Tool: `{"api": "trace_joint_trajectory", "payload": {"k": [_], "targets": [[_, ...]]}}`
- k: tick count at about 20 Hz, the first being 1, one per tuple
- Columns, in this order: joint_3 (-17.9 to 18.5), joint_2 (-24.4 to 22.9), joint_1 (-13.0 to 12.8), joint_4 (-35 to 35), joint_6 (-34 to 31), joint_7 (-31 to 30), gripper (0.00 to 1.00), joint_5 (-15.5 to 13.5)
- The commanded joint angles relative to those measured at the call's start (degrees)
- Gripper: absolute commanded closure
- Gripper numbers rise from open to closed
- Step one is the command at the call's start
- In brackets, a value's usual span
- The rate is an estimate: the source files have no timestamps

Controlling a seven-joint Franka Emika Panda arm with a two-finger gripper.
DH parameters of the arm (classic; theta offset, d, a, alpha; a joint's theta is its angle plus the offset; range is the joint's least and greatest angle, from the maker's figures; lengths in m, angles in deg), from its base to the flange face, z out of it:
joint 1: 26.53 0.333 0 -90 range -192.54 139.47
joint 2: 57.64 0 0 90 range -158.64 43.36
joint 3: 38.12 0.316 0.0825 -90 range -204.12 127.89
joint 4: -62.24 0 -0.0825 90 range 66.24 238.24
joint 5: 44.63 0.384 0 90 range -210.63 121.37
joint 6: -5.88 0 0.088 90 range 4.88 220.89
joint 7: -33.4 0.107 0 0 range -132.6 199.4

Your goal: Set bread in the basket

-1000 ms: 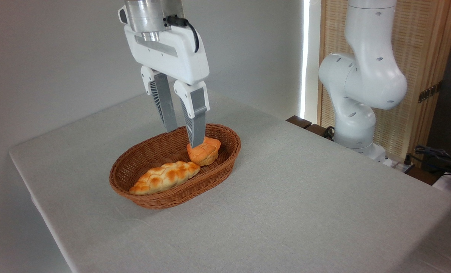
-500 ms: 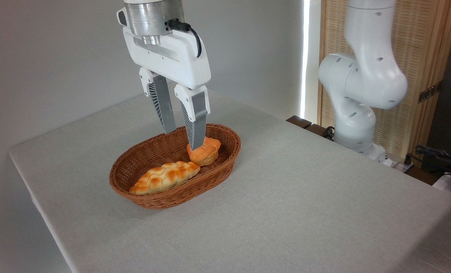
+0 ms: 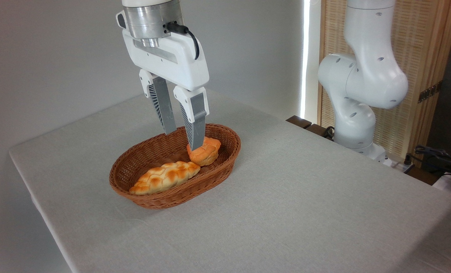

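On a table covered with pale grey cloth (image 3: 286,197) sits an oval brown woven wicker basket (image 3: 225,165), shallow with a thick rim. Two baked items lie inside it. A long pale golden braided loaf (image 3: 165,177) rests along the near side, its left end close to the rim. A small round orange-golden bun (image 3: 206,151) with a swirled top sits at the right end of the basket, touching the loaf's right tip.

Above the basket hangs the white robot gripper (image 3: 182,140) with two grey ribbed fingers (image 3: 165,110) pointing down. The fingers are spread apart and hold nothing. The right fingertip overlaps the bun's left edge in this view; whether it touches the bun cannot be told. The white arm's base (image 3: 358,113) stands beyond the table's far right corner, before a slatted wooden screen (image 3: 426,76).

Compared with half a second before, the gripper has barely moved; bun, loaf and basket lie just as they did.
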Motion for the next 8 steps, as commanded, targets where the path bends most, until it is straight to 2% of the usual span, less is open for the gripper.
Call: {"api": "trace_joint_trajectory", "payload": {"k": [1, 8], "targets": [[-0.31, 0.33, 0.86, -0.98, -1.41, 0.30, 0.00, -1.02], [-0.05, 0.25, 0.86, -0.98, -1.41, 0.22, 0.00, -0.85]]}}
